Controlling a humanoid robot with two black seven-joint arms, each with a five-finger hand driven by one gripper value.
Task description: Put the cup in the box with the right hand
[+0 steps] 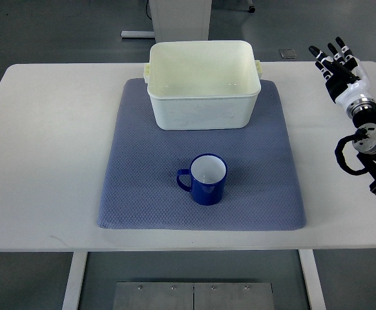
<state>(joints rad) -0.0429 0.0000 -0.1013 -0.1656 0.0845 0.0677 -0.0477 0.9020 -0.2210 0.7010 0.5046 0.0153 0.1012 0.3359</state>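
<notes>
A blue cup (204, 179) with a white inside stands upright on the grey-blue mat (143, 194), handle pointing left. Behind it on the mat sits a cream plastic box (168, 110), empty as far as I can see. My right hand (338, 64) hovers over the table's far right corner, fingers stretched out and holding nothing. It is well to the right of both the cup and the box. The right forearm (369, 145) runs down along the right edge.
The white table (52, 148) carries the mat in its middle. Bare tabletop lies on both sides of the mat. A white post (178, 16) stands on the floor behind the table.
</notes>
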